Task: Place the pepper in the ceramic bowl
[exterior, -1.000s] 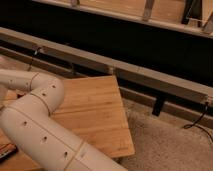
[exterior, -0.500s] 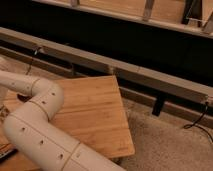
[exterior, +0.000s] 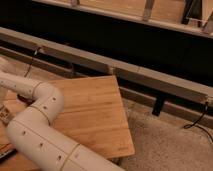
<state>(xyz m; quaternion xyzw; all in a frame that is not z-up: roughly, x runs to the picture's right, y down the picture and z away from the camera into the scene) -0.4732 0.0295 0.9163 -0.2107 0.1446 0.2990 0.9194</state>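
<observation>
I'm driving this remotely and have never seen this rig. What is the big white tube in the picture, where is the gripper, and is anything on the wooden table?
The white tube is the robot's arm, made of jointed segments. It comes in from the bottom of the picture, bends at an elbow, and reaches off the left edge. There is only one camera view; it looks down past the arm, but its mounting point can't be told.

The gripper is out of view, past the left edge, so nothing shows what it holds.

The wooden table shows mostly bare boards in the visible part. The pepper and the bowl are not in view. At the lower left edge a few small things peek out beside the arm, too cut off to name. Behind the table runs a long grey rail with dark cables.
</observation>
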